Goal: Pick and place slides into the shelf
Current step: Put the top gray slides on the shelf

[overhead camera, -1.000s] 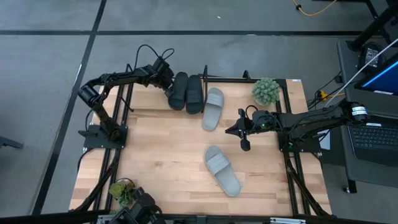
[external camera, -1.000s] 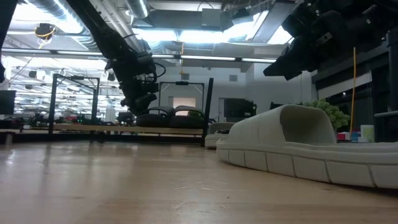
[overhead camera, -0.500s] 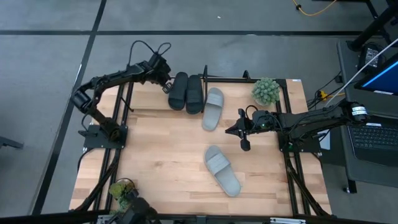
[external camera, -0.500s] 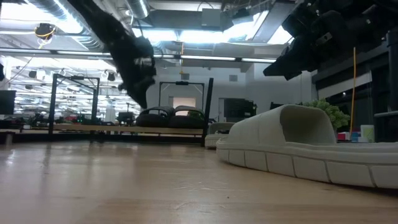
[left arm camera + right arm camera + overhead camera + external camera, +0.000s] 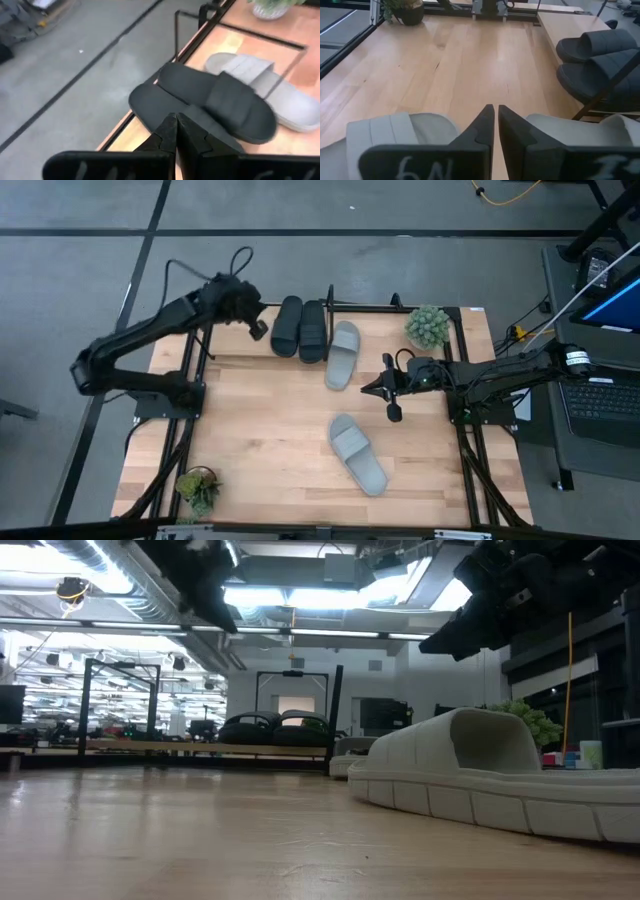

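Lifted clear of the black slides (image 5: 300,327) on the shelf (image 5: 395,308), left claw (image 5: 257,330) had apparently pinched closed, empty; right claw (image 5: 390,401) was closed too.

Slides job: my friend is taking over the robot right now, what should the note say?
Left tool: shut, empty, raised beside the shelf's left end.
Right tool: shut, empty, hovering above the table between the two grey slides.
Done: both black slides sit side by side on the shelf.
Not done: one grey slide lies on the table, just past the shelf's right end.
Left: the other grey slide lies on the open table.
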Robot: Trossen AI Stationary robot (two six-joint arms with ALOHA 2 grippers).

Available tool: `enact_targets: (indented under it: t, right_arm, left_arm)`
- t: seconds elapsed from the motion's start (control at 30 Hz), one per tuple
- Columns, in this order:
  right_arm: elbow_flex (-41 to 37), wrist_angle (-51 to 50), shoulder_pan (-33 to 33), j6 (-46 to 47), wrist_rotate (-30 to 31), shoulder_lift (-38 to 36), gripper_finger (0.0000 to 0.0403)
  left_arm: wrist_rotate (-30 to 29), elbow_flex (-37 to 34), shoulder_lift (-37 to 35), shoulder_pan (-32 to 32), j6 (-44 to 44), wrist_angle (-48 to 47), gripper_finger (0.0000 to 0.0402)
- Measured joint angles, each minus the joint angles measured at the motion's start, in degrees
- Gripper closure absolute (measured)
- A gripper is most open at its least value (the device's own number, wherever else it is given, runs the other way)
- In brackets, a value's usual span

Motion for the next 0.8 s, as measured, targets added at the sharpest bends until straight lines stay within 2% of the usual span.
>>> enact_targets:
  t: [0.1,0.2,0.4,0.57,0.8]
  right_arm:
    - [0.0,0.0,0.0,0.2,0.0,0.0,0.0375]
    - [0.0,0.0,0.0,0.4,0.0,0.0,0.0375]
    - [0.0,-0.1,0.0,0.5,0.0,0.0,0.0375]
    - [0.0,-0.1,0.0,1.7,0.0,0.0,0.0375]
    - [0.0,-0.3,0.0,1.8,0.0,0.0,0.0375]
  left_arm:
    - [-5.6,-3.9,-5.0,-6.7,-3.3,0.3,0.0401]
    - [-8.1,-9.8,-10.0,-14.2,-7.3,3.8,0.0401]
    - [-11.1,-22.6,-18.0,-27.9,-12.1,18.1,0.0401]
    - [-16.7,-28.8,-20.4,-36.7,-12.4,25.4,0.0401]
    - [-21.2,-31.1,-20.5,-46.5,-12.3,26.8,0.0401]
